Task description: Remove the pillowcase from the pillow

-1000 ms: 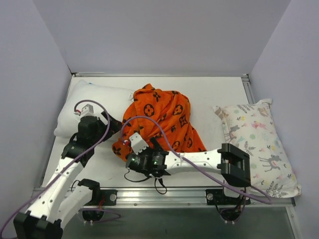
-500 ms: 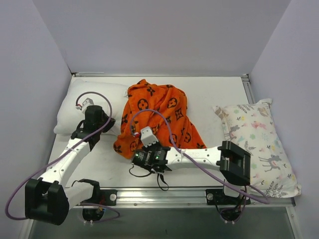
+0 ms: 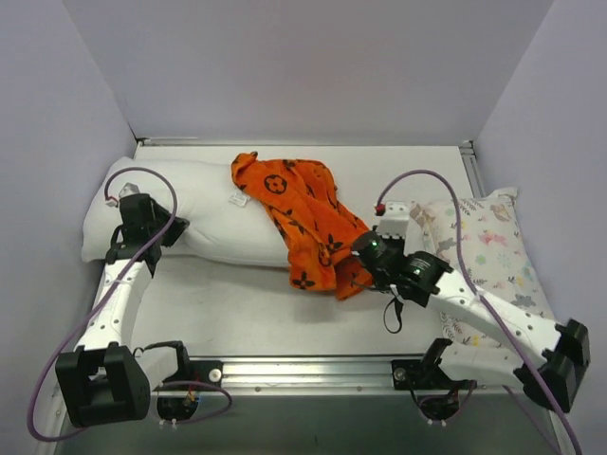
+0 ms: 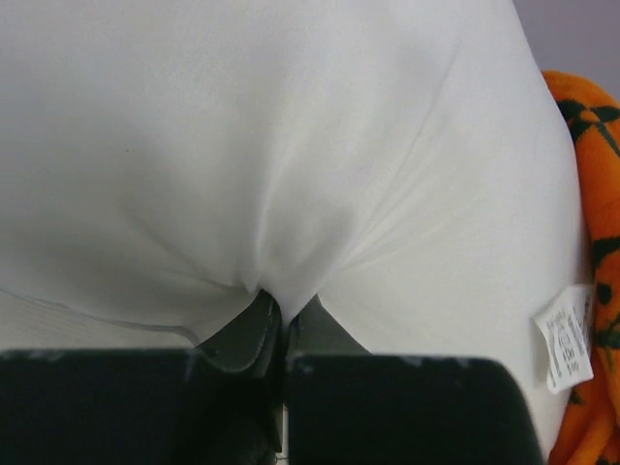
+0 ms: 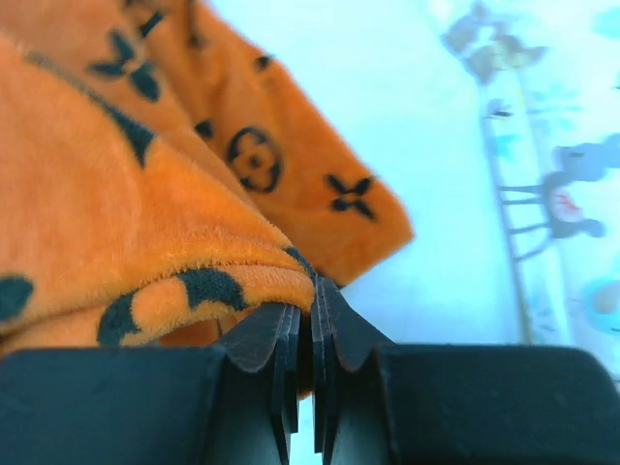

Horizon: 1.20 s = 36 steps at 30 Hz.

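Lying in the upper left of the top view, the large plain white pillow (image 3: 213, 216) is running left to right, with the left gripper (image 4: 276, 312) pinching a fold at its left end. The bright orange monogram-printed cloth pillowcase (image 3: 303, 213) is trailing diagonally off its right end, the right gripper (image 5: 312, 312) clamping its lower edge. Bare white table (image 3: 237, 308) is showing below.

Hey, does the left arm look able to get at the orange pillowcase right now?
Probably not as is: the left gripper is shut on the pillow near its left end, and the pillowcase lies at the other end, held by the right gripper.
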{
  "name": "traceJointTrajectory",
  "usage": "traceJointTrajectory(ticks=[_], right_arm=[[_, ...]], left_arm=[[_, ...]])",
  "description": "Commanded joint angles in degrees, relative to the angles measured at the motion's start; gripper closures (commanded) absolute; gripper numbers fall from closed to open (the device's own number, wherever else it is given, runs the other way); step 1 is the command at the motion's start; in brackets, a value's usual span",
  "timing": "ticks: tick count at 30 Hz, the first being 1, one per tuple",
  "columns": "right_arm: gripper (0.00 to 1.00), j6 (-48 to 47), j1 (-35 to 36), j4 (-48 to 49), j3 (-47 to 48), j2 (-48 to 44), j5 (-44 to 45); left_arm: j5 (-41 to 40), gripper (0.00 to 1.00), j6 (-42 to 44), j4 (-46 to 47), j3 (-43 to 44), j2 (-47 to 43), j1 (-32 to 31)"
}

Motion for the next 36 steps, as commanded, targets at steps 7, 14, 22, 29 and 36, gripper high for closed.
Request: traceJointTrajectory(ticks=[7, 14, 22, 29, 36], right_arm=[[1.00, -10.6, -18.7, -9.8, 7.5, -11.2, -3.5], [1.00, -13.7, -20.3, -8.2, 24.0, -4.4, -18.0], [1.00, -19.6, -20.6, -8.8, 48.7, 6.1, -14.8], [1.00, -25.4, -20.6, -6.6, 66.0, 8.1, -11.3], [1.00, -28.4, -20.6, -5.0, 71.0, 8.1, -12.5]], left_arm=[[-4.3, 1.00, 4.7, -1.9, 4.2, -0.4, 7.7], [-2.2, 1.00, 5.1, -1.8, 3.5, -1.2, 7.8], [0.5, 1.00, 6.5, -0.5, -0.8, -2.2, 6.2], [-0.1, 1.00, 6.9, 0.4, -2.9, -1.6, 4.6], [0.1, 1.00, 7.3, 0.4, -2.5, -0.7, 4.4]])
